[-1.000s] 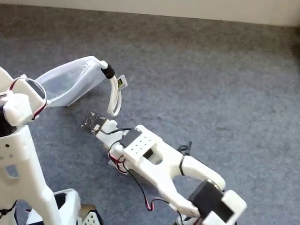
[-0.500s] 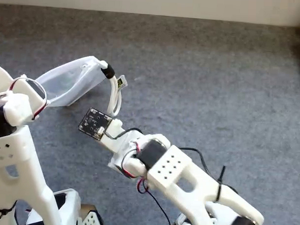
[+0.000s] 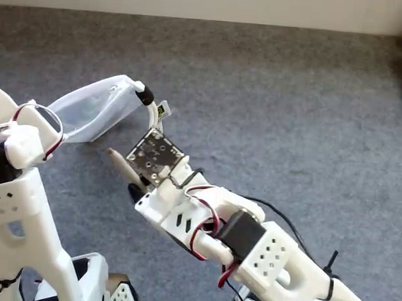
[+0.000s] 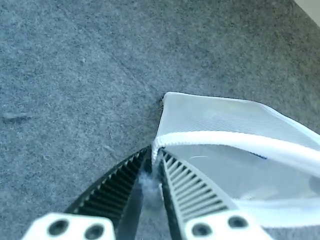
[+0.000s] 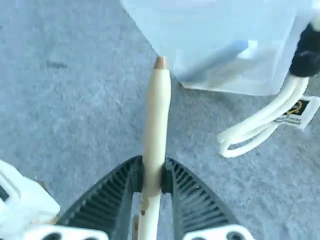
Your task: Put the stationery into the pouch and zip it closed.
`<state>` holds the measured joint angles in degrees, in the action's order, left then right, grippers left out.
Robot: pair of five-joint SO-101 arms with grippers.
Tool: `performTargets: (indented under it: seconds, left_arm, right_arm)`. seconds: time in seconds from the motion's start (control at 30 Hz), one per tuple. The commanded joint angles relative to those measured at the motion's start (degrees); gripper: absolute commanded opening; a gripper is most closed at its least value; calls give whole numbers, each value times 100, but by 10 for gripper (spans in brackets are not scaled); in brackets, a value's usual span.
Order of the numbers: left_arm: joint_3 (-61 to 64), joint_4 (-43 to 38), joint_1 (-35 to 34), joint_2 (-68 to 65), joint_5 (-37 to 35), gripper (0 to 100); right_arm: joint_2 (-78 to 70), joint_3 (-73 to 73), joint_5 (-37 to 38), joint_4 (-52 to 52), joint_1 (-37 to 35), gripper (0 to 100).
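A translucent white mesh pouch point(image 3: 93, 110) lies on the grey carpet at the left, held up at one corner. My left gripper point(image 4: 152, 165) is shut on the pouch's white edge point(image 4: 225, 142). My right gripper point(image 5: 150, 182) is shut on a cream pencil point(image 5: 156, 115), whose brown tip points at the pouch point(image 5: 220, 45). A blue item point(image 5: 220, 57) shows through the pouch wall. In the high view the pencil point(image 3: 121, 162) sticks out from under the right arm's wrist, just below the pouch. The pouch's white cord loop point(image 3: 152, 126) with a black stopper hangs by the pouch's right end.
Grey carpet point(image 3: 295, 107) covers the whole surface, with open room to the right and back. The left arm's white base point(image 3: 20, 230) stands at the front left. A small tag point(image 5: 297, 110) lies at the end of the cord.
The right arm has turned and lifted toward the pouch with the pencil in it; the pencil's tip now shows beside the wrist. The left arm and pouch have kept still.
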<state>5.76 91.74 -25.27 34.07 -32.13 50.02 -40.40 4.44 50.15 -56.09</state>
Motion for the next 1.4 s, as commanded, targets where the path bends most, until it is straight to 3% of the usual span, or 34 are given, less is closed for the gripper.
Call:
performTargets:
  seconds: [0.0, 0.33, 0.63, 0.8, 1.13, 1.37]
  left_arm:
    - [40, 26, 426, 13, -35, 10]
    - [31, 26, 901, 22, 325, 7]
    - [31, 26, 910, 22, 352, 7]
    - [40, 26, 910, 22, 352, 7]
    - [40, 26, 910, 22, 352, 7]
    - [40, 26, 910, 22, 352, 7]
  right_arm:
    - [470, 31, -404, -479, -13, 5]
    - [813, 22, -1767, -1490, 927, 5]
    - [813, 22, -3095, -2580, 1411, 5]
    - [769, -110, -3191, -3530, 1473, 5]
    - [769, -1771, -3156, -7363, 1464, 5]
    - [356, -1956, -3156, -7653, 1473, 5]
